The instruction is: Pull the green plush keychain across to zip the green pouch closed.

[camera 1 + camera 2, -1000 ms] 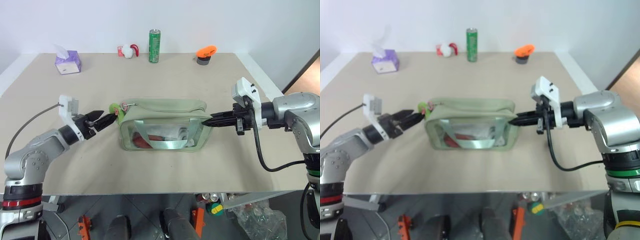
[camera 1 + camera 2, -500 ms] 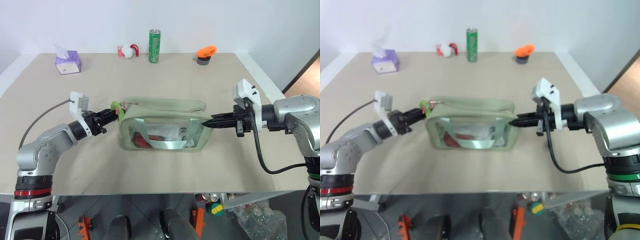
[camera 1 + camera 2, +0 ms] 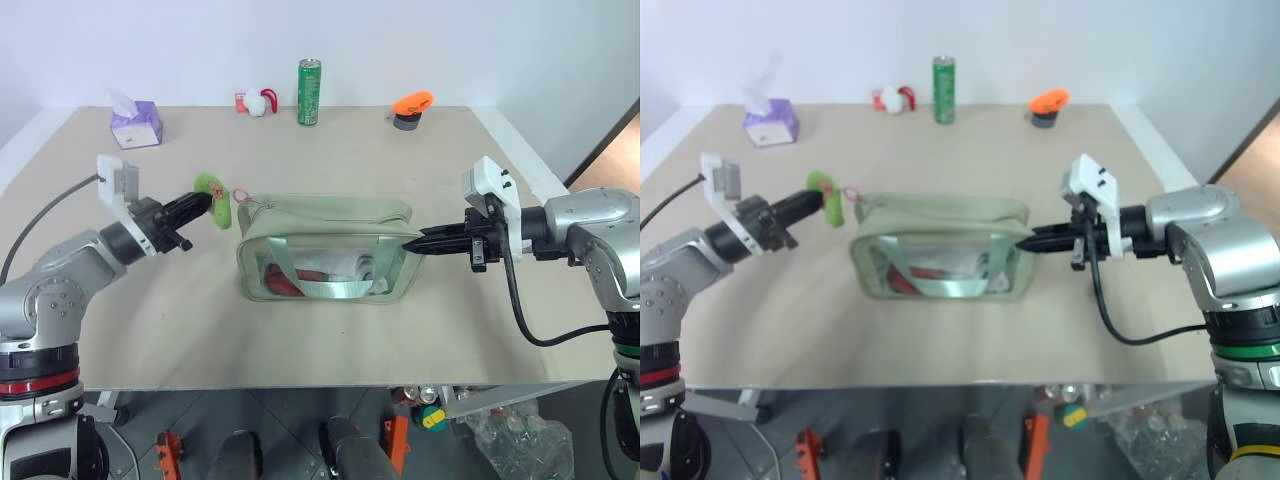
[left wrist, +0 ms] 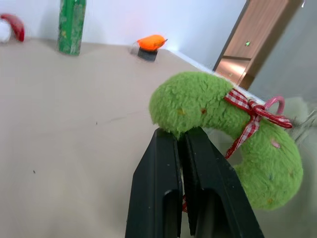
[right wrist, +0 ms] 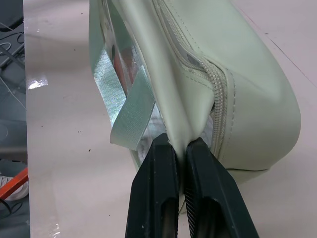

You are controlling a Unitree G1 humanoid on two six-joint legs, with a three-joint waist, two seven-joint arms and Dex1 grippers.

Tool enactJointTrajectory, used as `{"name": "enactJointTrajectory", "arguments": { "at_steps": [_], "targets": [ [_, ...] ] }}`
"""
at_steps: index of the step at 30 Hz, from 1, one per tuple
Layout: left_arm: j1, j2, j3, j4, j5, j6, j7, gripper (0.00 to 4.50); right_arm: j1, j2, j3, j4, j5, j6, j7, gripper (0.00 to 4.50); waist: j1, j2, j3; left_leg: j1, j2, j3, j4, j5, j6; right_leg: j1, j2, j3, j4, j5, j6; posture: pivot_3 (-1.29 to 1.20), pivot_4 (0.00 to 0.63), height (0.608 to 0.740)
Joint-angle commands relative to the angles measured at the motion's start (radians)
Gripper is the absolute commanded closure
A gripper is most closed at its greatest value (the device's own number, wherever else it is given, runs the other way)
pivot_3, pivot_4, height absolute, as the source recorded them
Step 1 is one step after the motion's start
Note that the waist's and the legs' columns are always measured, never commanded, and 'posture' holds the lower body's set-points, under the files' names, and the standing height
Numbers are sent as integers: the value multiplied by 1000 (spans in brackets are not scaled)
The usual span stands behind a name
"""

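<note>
Green plush keychain is pinched between the closed fingers of the left gripper, raised above the table just off the green pouch left end. Right gripper clamps the pouch's right end fabric.

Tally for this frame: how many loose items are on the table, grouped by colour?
Green: 3 (plush keychain, pouch, can)
Purple: 1 (tissue box)
Orange and grey: 1 (small item)
Red and white: 1 (small item)
Total: 6
</note>
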Motion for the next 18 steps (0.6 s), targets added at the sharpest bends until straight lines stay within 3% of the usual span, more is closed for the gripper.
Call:
{"name": "enactJointTrajectory", "arguments": {
  "at_steps": [1, 10, 18],
  "targets": [
    [-99, -15, -50, -65, -9, -4, -10, 4481, -25, 8, 9, -9, 2, -12, 10, 4500, 0, 0, 0, 0, 0, 0, 0, 0, 0, 0, 0, 0, 0, 0, 0, 0, 150, 740],
    [-155, -17, -284, -76, 144, -35, -115, 4481, -11, 6, -6, -33, 12, 1, -6, 4500, -4, 0, 0, 1, -1, 0, -1, 0, 0, 0, 1, 1, 0, 0, 0, 0, 150, 740],
    [-159, -10, -250, -39, 161, -21, -140, 1829, 15, -8, -26, -56, 20, 15, -18, 4500, -4, 0, 0, 1, -1, 0, 0, 0, 0, 0, 0, 1, 0, 0, 0, 0, 150, 740]
  ]
}}
